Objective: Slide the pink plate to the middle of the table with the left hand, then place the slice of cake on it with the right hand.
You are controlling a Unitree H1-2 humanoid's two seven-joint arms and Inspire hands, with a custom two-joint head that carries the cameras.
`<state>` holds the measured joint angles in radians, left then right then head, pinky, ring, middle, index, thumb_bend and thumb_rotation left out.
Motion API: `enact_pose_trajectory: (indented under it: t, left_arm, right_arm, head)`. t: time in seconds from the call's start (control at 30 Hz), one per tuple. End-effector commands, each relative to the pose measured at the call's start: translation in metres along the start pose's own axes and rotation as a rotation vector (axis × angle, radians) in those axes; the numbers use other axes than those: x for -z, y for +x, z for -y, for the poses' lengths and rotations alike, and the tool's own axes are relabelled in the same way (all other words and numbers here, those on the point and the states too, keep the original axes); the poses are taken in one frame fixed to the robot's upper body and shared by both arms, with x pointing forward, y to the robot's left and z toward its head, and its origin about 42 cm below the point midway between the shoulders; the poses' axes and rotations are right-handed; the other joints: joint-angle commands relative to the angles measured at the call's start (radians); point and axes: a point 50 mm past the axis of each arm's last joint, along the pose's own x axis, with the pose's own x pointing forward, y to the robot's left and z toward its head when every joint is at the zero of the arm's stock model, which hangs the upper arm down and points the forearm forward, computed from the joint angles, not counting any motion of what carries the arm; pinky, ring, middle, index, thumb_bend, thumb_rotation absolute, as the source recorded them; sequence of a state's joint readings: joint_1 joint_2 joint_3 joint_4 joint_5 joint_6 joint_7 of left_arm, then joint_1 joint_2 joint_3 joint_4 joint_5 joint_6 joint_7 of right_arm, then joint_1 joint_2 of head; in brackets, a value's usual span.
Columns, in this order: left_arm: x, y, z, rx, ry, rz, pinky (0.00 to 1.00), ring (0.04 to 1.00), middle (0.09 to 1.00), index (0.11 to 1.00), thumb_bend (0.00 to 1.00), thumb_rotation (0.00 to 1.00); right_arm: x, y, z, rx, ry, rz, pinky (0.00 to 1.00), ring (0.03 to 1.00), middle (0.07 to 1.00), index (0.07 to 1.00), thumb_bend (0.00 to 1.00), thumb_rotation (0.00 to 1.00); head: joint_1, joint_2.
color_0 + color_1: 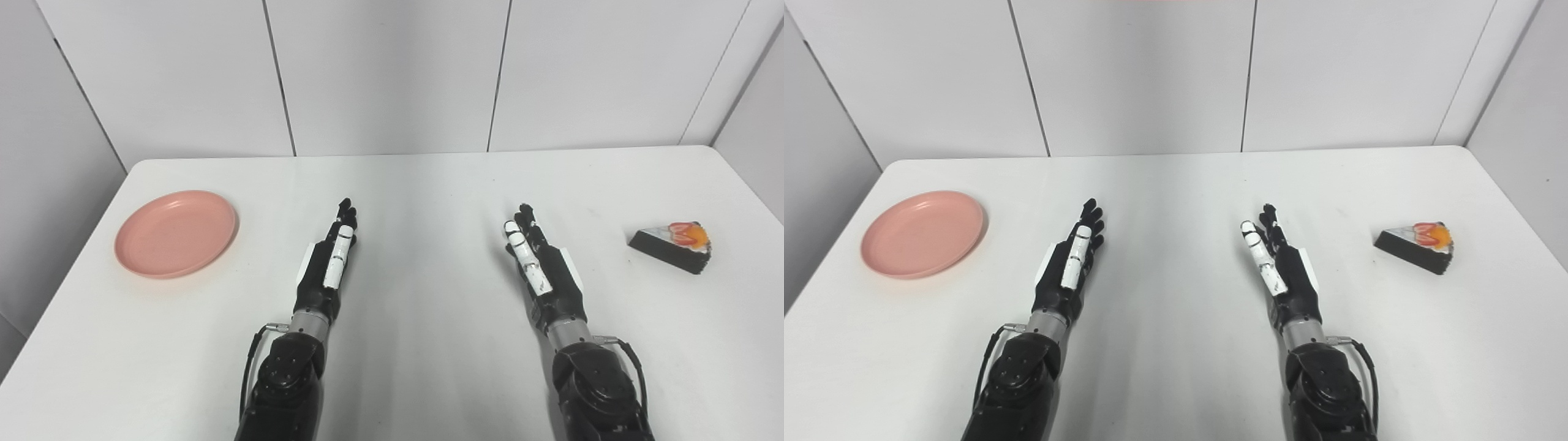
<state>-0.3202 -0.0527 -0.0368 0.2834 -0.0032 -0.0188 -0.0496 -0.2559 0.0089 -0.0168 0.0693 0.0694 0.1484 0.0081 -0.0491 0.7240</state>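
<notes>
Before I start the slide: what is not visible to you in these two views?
- Both views: palm sides of the left hand and right hand, seen edge-on.
- Both views: far side of the slice of cake, hidden by the cake itself.
- Both views: the table's near edge, cut off by the frame bottom.

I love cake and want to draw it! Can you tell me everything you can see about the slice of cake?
The slice of cake is a dark, chocolate-looking wedge with a pale top and red and orange fruit-like pieces at its wide end. It looks like a toy, though I cannot be sure. It lies flat on the white table, near the right edge, with its narrow tip pointing left. Nothing else touches it; the right hand is well apart from it.
</notes>
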Motion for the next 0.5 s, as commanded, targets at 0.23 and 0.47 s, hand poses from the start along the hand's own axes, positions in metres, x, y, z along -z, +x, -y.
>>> enact_pose_trajectory:
  t: [0.23,0.47]
  left_arm:
    - [-0.0137,0.0079,0.0027,0.020,0.005,0.043,1.00,1.000,1.000,1.000,0.50,1.00]
    - [-0.0140,0.0071,0.0031,0.021,-0.004,0.049,1.00,1.000,1.000,1.000,0.49,1.00]
  right_arm:
    - [-0.0220,0.0108,-0.0051,-0.026,0.004,0.090,0.96,0.955,0.998,1.000,0.53,0.75]
    - [-0.0224,0.0109,-0.0051,-0.027,0.005,0.090,0.97,0.956,0.997,1.000,0.54,0.75]
  head:
    - [0.001,0.001]
    - [0.001,0.002]
